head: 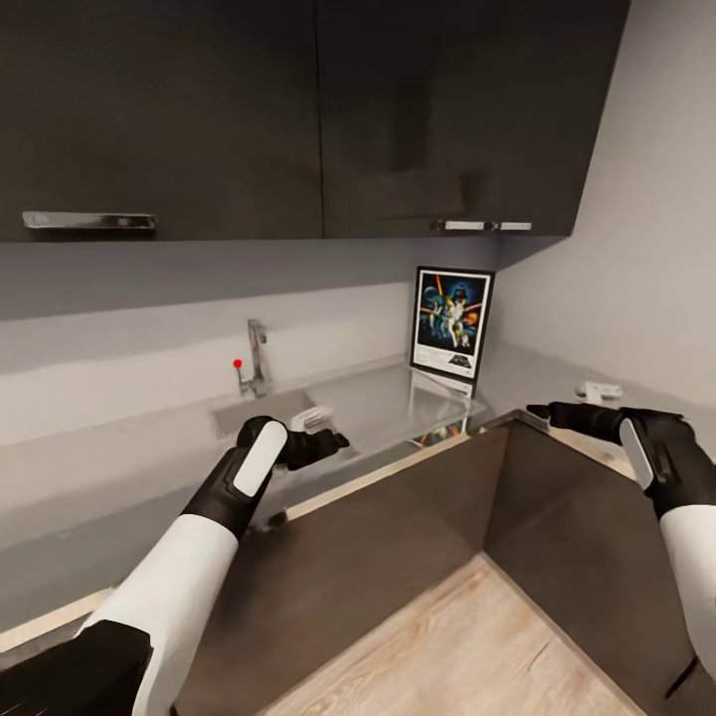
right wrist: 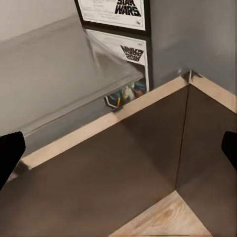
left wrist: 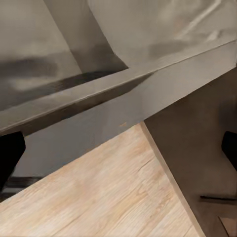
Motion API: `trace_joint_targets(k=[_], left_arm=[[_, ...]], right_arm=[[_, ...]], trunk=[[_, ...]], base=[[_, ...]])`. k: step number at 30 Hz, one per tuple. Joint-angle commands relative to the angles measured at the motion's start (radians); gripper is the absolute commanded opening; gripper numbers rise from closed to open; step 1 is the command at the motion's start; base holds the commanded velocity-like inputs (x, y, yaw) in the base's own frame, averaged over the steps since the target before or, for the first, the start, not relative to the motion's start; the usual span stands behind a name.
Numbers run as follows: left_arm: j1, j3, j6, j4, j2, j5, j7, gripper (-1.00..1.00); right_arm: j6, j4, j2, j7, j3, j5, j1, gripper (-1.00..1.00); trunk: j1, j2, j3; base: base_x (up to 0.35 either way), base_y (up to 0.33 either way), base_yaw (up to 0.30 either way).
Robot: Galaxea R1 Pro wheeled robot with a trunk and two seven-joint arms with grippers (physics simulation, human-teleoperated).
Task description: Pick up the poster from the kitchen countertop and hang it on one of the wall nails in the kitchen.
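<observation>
The poster (head: 452, 323) stands upright at the back corner of the kitchen countertop (head: 398, 398), leaning on the wall. Its bottom edge with the black logo (right wrist: 114, 9) is mirrored in the steel. My left gripper (head: 333, 443) hovers open over the counter's front edge near the sink, well left of the poster. My right gripper (head: 542, 411) hangs open above the counter's inner corner, a short way in front of the poster and below it. Both wrist views show the dark fingertips (left wrist: 10, 153) (right wrist: 10, 153) spread wide with nothing between them. The wall nail is out of view.
A sink (head: 261, 410) with a tap (head: 257, 356) and red knob (head: 238, 364) is set in the counter at left, a white item (head: 313, 418) in it. Dark wall cabinets (head: 318, 109) hang overhead. A small white object (head: 600, 391) lies on the right arm of the counter. Wooden floor (head: 467, 646) lies below.
</observation>
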Motion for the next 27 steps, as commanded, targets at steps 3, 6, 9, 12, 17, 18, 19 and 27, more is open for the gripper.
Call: trace_joint_targets(k=[3, 6, 9, 12, 17, 18, 19, 27], left_arm=[[-0.001, -0.001, 0.001, -0.001, 0.0, 0.011, 0.01, 1.0], [-0.001, -0.001, 0.001, -0.001, 0.001, 0.01, 0.01, 1.0], [-0.001, -0.001, 0.001, -0.001, 0.001, 0.01, 0.01, 1.0], [-0.001, -0.001, 0.001, -0.001, 0.0, 0.009, 0.01, 1.0], [-0.001, -0.001, 0.001, -0.001, 0.0, 0.008, 0.011, 1.0], [-0.001, -0.001, 0.001, -0.001, 0.0, 0.008, 0.011, 1.0], [-0.001, -0.001, 0.001, -0.001, 0.0, 0.008, 0.011, 1.0], [-0.001, -0.001, 0.001, -0.001, 0.0, 0.009, 0.012, 1.0]], right_arm=[[-0.022, 0.111, 0.002, -0.038, -0.002, -0.008, -0.041, 1.0], [-0.157, 0.306, 0.003, -0.077, 0.001, -0.008, -0.13, 1.0], [-0.229, 0.399, 0.004, -0.09, 0.002, -0.008, -0.17, 1.0], [-0.253, 0.429, 0.003, -0.093, 0.003, -0.009, -0.183, 1.0], [-0.264, 0.442, 0.0, -0.095, 0.002, -0.008, -0.188, 1.0], [-0.265, 0.442, -0.001, -0.095, 0.002, -0.008, -0.189, 1.0], [-0.268, 0.443, -0.001, -0.095, 0.002, -0.008, -0.189, 1.0], [-0.299, 0.443, 0.001, -0.092, 0.06, -0.009, -0.177, 1.0]], trunk=[[0.001, -0.001, -0.001], [0.001, -0.001, -0.001], [0.001, -0.001, -0.001], [0.001, -0.001, -0.001], [0.001, -0.001, -0.002], [0.001, -0.001, -0.003], [0.001, -0.001, -0.003], [0.001, -0.001, -0.004]], base=[[0.315, -0.194, 0.14], [0.312, -0.197, 0.241], [0.312, -0.198, 0.277], [0.309, -0.201, 0.292], [0.285, -0.223, 0.279], [0.253, -0.249, 0.204], [0.249, -0.252, 0.163], [0.237, -0.265, 0.037]])
